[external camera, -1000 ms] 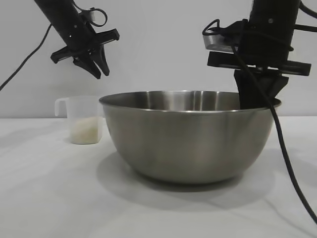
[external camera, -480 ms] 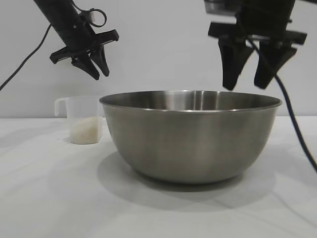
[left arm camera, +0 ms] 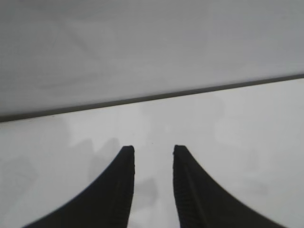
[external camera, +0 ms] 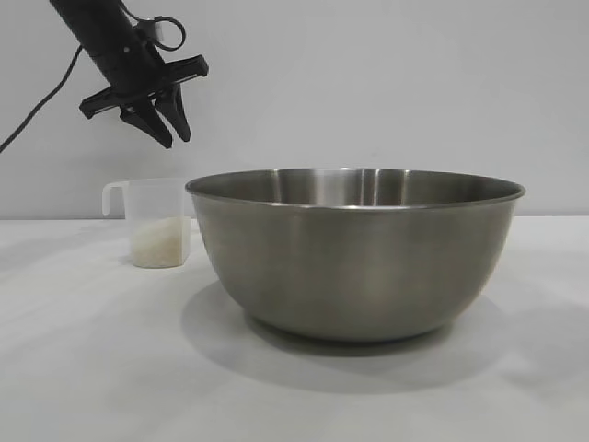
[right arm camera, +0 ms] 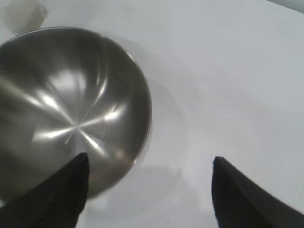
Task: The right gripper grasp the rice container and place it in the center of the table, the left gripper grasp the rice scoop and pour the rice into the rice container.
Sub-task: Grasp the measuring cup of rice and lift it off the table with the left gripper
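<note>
The rice container (external camera: pixel 354 253), a big steel bowl, stands empty in the middle of the table (external camera: pixel 92 368); it also shows in the right wrist view (right arm camera: pixel 71 109). The rice scoop (external camera: pixel 155 223), a clear cup with rice (external camera: pixel 158 244) in its bottom, stands behind it to the left. My left gripper (external camera: pixel 171 136) hangs in the air above the scoop, open and empty; in its wrist view (left arm camera: pixel 153 149) only bare table shows. My right gripper (right arm camera: pixel 149 161) is out of the exterior view; it is high above the bowl's edge, wide open and empty.
A plain wall stands behind the table. The table's far edge (left arm camera: pixel 152 97) runs across the left wrist view.
My right gripper has let go of the bowl's rim, opened, and risen out of the exterior view. My left gripper has drifted a little up and to the left.
</note>
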Action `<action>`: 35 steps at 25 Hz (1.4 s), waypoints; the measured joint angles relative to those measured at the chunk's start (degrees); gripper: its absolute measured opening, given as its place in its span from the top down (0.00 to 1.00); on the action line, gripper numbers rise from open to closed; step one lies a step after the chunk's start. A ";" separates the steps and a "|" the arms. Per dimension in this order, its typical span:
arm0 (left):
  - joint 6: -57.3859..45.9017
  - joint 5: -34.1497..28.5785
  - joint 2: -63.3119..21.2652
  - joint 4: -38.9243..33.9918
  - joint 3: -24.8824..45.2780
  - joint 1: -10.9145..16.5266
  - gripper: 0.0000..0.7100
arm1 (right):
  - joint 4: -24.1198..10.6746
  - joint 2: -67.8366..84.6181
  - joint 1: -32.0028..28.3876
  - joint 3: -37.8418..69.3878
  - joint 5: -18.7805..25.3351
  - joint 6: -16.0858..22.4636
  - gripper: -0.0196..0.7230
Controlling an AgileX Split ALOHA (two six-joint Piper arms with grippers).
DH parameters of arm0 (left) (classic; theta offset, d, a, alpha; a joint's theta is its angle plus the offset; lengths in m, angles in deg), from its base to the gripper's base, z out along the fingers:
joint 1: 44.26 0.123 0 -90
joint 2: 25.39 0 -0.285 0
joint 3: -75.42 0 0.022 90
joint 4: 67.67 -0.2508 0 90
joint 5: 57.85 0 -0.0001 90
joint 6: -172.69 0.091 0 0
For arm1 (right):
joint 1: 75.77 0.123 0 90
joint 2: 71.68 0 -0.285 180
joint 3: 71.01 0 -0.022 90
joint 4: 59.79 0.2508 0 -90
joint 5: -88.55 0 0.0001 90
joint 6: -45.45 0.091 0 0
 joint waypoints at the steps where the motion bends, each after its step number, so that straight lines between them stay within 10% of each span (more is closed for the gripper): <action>1: 0.00 0.00 0.00 0.00 0.00 0.00 0.79 | 0.41 3.77 0.00 1.58 1.18 0.00 0.34; 12: 0.22 -1.55 -1.22 -0.72 0.00 0.00 0.71 | 1.22 27.85 0.00 8.46 20.13 0.20 0.34; 35: 15.10 -2.57 -9.59 6.49 0.00 -0.64 0.71 | 0.30 55.05 0.00 17.42 26.11 1.19 0.43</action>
